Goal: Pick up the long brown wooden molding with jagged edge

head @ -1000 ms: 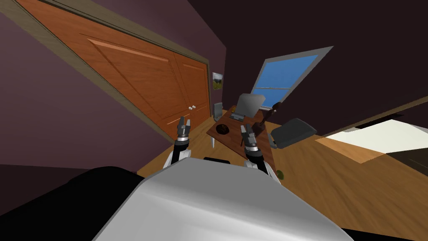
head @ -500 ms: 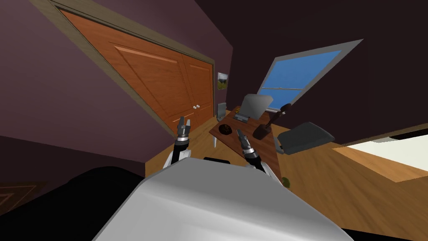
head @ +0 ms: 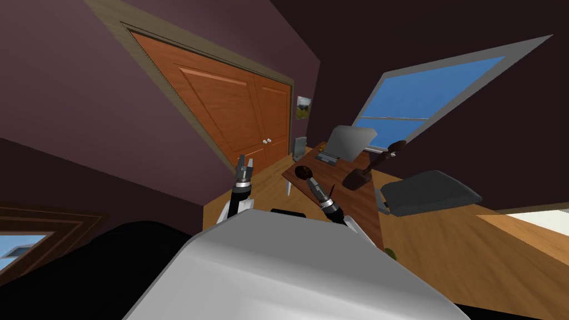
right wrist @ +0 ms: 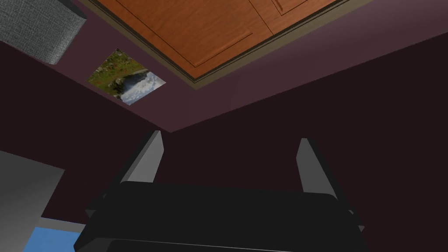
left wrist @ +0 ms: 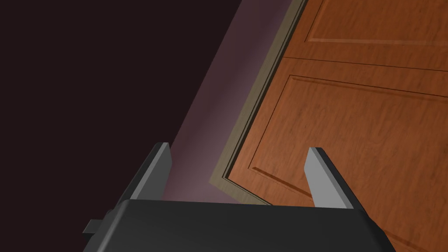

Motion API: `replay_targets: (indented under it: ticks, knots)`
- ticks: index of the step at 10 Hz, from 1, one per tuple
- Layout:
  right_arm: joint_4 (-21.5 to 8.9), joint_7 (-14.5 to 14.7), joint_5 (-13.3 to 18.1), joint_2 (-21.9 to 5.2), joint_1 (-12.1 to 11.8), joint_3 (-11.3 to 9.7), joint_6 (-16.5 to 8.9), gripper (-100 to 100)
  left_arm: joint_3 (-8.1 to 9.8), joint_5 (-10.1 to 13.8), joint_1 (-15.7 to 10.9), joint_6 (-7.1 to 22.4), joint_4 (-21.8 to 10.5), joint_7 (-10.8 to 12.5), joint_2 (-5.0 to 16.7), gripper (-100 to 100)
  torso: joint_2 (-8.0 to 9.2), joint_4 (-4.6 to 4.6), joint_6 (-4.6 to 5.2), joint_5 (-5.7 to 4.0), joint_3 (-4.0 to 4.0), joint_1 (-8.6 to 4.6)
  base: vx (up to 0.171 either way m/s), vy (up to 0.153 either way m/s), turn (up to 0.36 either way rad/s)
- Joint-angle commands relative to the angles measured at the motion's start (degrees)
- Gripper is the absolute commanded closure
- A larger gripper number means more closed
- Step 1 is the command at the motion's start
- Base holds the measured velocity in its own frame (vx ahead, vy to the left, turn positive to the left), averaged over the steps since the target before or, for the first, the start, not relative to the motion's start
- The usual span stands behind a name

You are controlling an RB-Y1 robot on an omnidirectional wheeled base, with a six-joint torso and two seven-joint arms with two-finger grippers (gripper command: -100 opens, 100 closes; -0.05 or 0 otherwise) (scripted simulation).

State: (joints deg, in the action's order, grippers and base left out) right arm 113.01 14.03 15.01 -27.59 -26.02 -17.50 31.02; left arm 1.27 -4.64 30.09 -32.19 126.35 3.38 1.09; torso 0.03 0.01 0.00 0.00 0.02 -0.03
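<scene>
Resting on the table near the right gripper, the long dark brown molding is apart from both arms. Right gripper hovers over the table's near end, fingers spread; left gripper, off the table's side, is likewise spread.

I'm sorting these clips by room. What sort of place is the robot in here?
Probably a bedroom or home study: a wooden desk with an open laptop below a window, a dark office chair beside it, and wooden double doors.
</scene>
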Motion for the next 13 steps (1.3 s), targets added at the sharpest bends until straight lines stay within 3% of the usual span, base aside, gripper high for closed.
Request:
replay_targets:
  ticks: [1,2,3,4,5,8,9,10,11,12,13]
  knots:
    - [-1.06,1.69,0.77,-1.57,0.13,-0.75,-0.04,-100,0.00,0.00,0.00,0.00,0.00,0.00,0.00,0,0.00,0.00,0.00,0.00,0.00,0.00,-0.008,0.000,0.091]
    - [-2.98,4.06,2.33,-3.84,0.42,-2.25,-0.37,-100,0.01,0.00,0.01,0.00,0.00,0.00,0.00,0,-0.01,0.00,0.04,0.00,0.00,-0.01,-0.010,0.006,0.180]
    - [-2.98,4.34,2.33,-4.29,0.42,-2.25,-0.37,-100,0.00,0.00,0.00,0.00,0.00,0.00,0.00,0,-0.01,0.00,0.00,0.00,-0.01,0.01,-0.007,0.002,0.118]
    - [-4.94,7.06,3.93,-6.11,0.70,-3.79,-0.72,-100,0.01,0.00,0.01,0.00,0.00,0.00,0.00,0,-0.01,0.00,0.04,0.01,-0.01,0.00,-0.006,0.007,0.210]
    - [-4.94,7.06,3.93,-7.07,0.70,-3.79,-0.72,-100,0.00,0.00,0.00,0.00,0.00,0.00,0.00,0,-0.02,0.00,0.00,0.00,-0.01,0.00,-0.004,0.001,0.103]
    - [-8.95,11.88,7.21,-12.14,1.25,-6.92,-1.48,-100,0.01,0.00,0.01,0.00,0.00,0.00,0.00,0,-0.04,0.00,0.04,0.00,-0.02,0.00,-0.002,0.007,0.174]
    - [-8.95,12.60,7.21,-12.73,1.25,-6.92,-1.48,-100,0.00,0.00,0.00,0.00,0.00,0.00,0.00,0,-0.04,-0.01,0.01,0.00,-0.02,0.02,0.001,0.004,0.106]
    - [-10.98,14.91,8.88,-14.83,1.50,-8.50,-1.88,-100,0.01,0.00,0.01,0.00,0.00,0.00,0.00,0,-0.04,0.00,0.05,0.01,-0.02,0.00,0.003,0.011,0.173]
    - [-10.98,15.41,8.88,-15.59,1.50,-8.50,-1.88,-100,0.00,0.00,0.01,0.00,0.00,0.00,0.00,0,-0.06,-0.01,0.02,0.00,-0.03,0.01,0.004,0.007,0.104]
    - [-13.03,17.64,10.56,-17.66,1.74,-10.08,-2.31,-100,0.01,0.00,0.01,0.00,0.00,0.00,0.00,0,-0.06,-0.01,0.05,0.01,-0.03,0.01,0.006,0.012,0.188]
    - [-13.03,18.23,10.56,-18.45,1.74,-10.08,-2.31,-100,0.00,0.00,0.01,0.00,0.00,0.00,0.00,0,-0.07,-0.01,0.03,0.01,-0.04,0.02,0.006,0.007,0.099]
